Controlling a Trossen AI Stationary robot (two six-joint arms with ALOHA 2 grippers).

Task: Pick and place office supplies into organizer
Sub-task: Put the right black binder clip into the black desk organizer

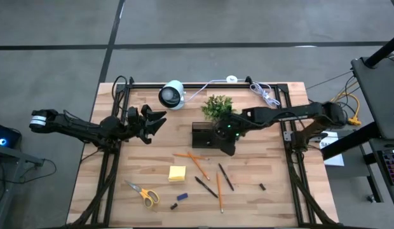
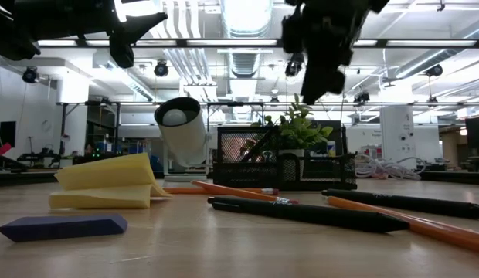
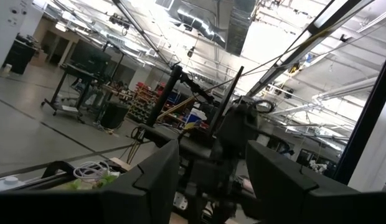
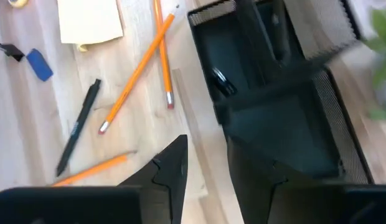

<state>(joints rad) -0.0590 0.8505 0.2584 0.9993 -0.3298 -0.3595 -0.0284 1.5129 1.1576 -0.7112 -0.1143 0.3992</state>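
The black mesh organizer point(image 1: 202, 135) stands mid-table in front of the plant. A small dark clip point(image 4: 221, 81) lies on the floor of one compartment. My right gripper point(image 4: 207, 149) hangs open above the organizer's near edge point(image 1: 225, 147), slanting down, with nothing between its fingers. My left gripper point(image 1: 160, 119) is open and raised at the left, holding nothing. Loose on the near half of the table lie the yellow sticky-note pad point(image 1: 177, 173), the scissors point(image 1: 143, 194), a blue block point(image 1: 182, 197), orange pencils point(image 1: 197, 164), dark pens point(image 1: 225, 177) and a clip point(image 1: 262, 187).
A white round lamp point(image 1: 172, 94) and a green potted plant point(image 1: 217, 106) stand behind the organizer. Black frame rails point(image 1: 114, 172) run along the table's left, right and far sides. A white cable point(image 1: 264, 94) lies at the far right corner.
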